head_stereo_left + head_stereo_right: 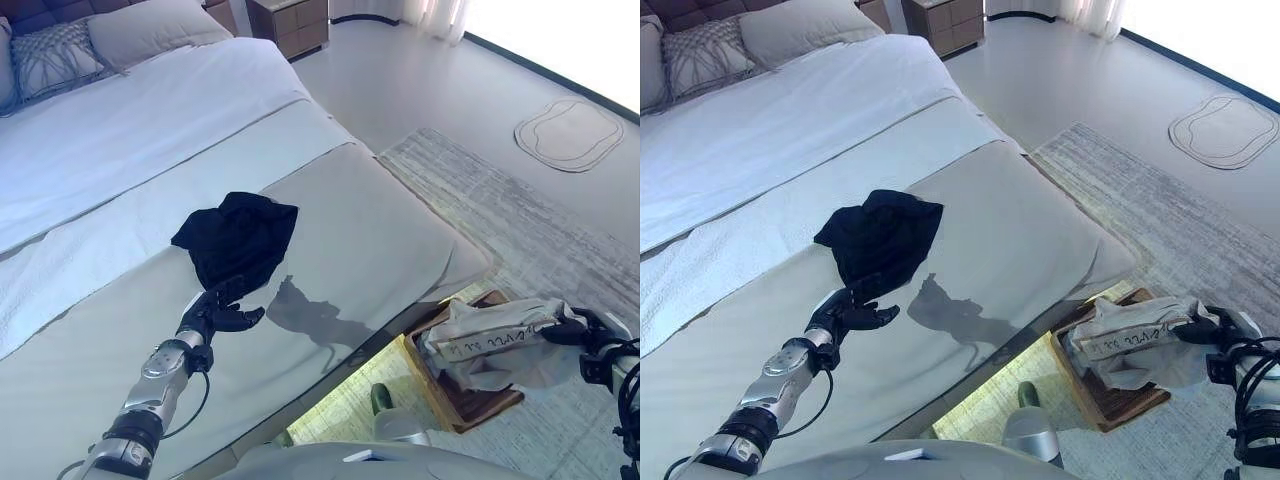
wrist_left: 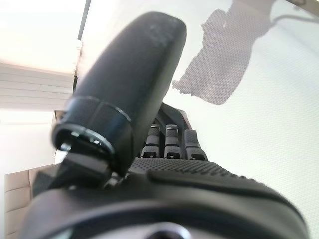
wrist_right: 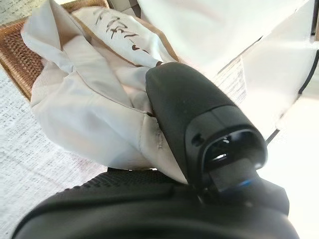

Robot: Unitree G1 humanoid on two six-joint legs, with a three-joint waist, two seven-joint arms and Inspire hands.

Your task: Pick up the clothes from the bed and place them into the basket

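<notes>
A black garment (image 1: pixel 240 235) lies crumpled on the grey bed cover (image 1: pixel 380 230). My left hand (image 1: pixel 212 312) is at its near edge with fingers relaxed and holds nothing; its thumb (image 2: pixel 134 84) stands over the bare cover in the left wrist view. My right hand (image 1: pixel 600 340) is shut on a white garment with dark print (image 1: pixel 495 345), which hangs over a brown wicker basket (image 1: pixel 470 405) on the floor beside the bed. In the right wrist view the thumb (image 3: pixel 194 109) presses into the white cloth (image 3: pixel 84 104) above the basket (image 3: pixel 20 59).
Pillows (image 1: pixel 150 25) lie at the bed's head, with a wooden nightstand (image 1: pixel 295 20) behind. A pale patterned rug (image 1: pixel 520 230) covers the floor by the bed, under the basket. A small light mat (image 1: pixel 570 130) lies on the floor further right.
</notes>
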